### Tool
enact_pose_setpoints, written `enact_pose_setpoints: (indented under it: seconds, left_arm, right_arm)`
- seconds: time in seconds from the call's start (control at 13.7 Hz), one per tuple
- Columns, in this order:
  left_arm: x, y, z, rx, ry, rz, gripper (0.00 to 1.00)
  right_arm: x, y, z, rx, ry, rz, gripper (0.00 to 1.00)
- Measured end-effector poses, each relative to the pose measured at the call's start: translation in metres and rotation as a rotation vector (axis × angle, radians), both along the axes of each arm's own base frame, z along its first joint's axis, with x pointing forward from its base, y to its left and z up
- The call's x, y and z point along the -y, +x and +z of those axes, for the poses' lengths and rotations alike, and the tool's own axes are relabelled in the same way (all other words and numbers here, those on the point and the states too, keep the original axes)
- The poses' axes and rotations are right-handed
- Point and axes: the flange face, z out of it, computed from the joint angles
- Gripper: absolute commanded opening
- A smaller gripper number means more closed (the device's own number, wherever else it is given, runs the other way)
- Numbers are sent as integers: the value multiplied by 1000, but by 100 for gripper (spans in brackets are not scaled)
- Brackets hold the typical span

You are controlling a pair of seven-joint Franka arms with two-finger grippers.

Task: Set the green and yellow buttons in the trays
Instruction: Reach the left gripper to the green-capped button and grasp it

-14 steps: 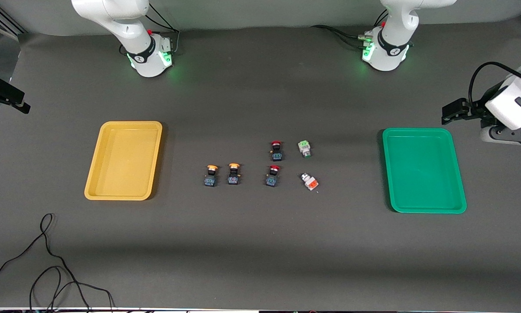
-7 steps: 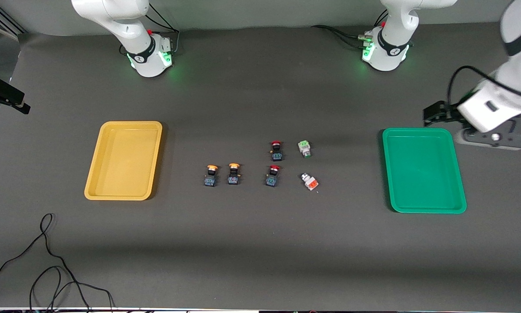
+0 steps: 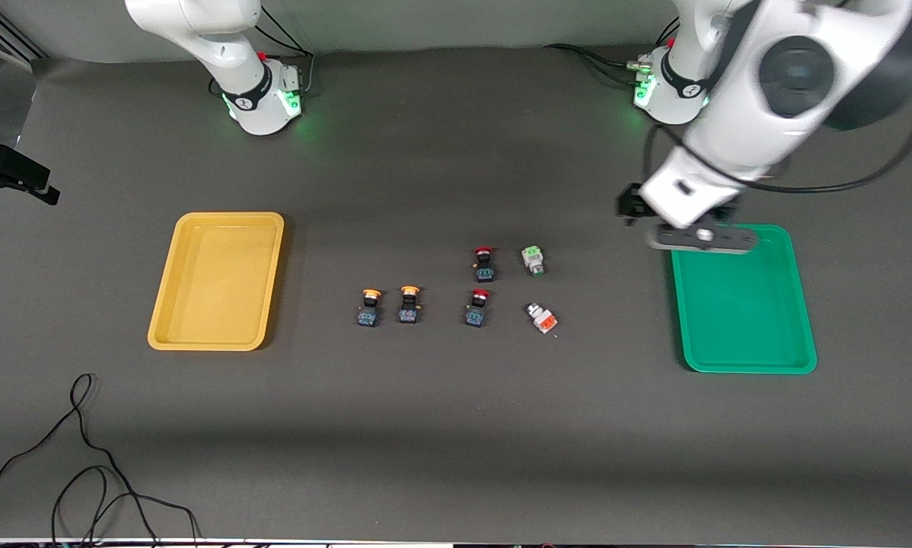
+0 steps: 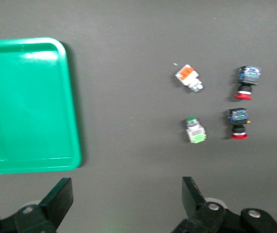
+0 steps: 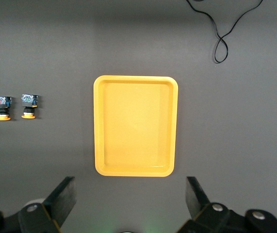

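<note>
Left gripper (image 3: 701,237) is hanging jaws apart over the green tray (image 3: 745,304) rim, right gripper (image 5: 128,204) is hovering open above the yellow tray (image 5: 136,125)

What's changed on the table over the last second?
The left arm has swung in from its end of the table, and the left gripper, open and empty, is now over the green tray's corner nearest the buttons. The right gripper, open, waits over the yellow tray. Buttons and trays stayed put.

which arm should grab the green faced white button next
Left, most likely: its open tool hangs above the green plastic tray's rim, nearest the green-faced white button. The right tool waits over the yellow plastic tray.
</note>
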Motion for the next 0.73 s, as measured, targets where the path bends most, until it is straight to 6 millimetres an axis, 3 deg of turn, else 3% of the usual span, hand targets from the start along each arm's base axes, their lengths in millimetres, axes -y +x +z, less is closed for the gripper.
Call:
enact_pose_setpoints:
  seconds: [0.22,0.36,0.58,0.73]
  left_arm:
    - [64,-34,-8,22,-5,36,100]
    - [90,-52,-11,21,-3,27,100]
    - [102,-55,-27,21,-4,17,100]
    - [104,-49,-62,34,-15,23,100]
  right_arm:
    - [-4,0,-2,-6,0,7,100]
    - [-5,1,-6,-15,1,9,100]
    - [-5,6,-20,-43,-1,9,100]
    - [-3,9,-30,-63,-7,8,100]
